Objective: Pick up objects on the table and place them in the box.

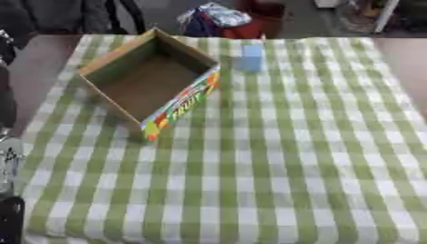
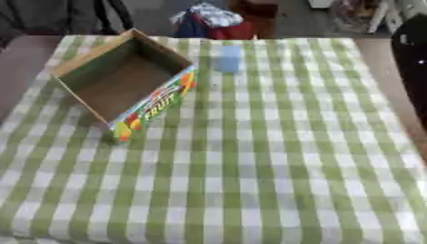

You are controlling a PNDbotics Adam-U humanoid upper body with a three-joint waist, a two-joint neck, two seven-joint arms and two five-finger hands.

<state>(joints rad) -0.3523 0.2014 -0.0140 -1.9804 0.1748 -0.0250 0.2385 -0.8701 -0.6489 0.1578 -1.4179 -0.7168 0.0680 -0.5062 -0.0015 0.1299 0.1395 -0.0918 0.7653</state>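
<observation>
Open cardboard box (image 1: 150, 78) askew near table's (image 1: 275, 181) far left edge; pale blue block (image 1: 251, 58) just beside its far right corner. Broad checked cloth (image 2: 275, 167) bare in front. No robot hand visible, state unknown.

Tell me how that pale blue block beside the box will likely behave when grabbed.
The pale blue block looks boxy with flat faces, so it probably won't roll. It stands upright on the checked cloth, so a sideways nudge might tip it. Its weight and stiffness can't be judged. It sits apart from the box, leaving approach room.
</observation>
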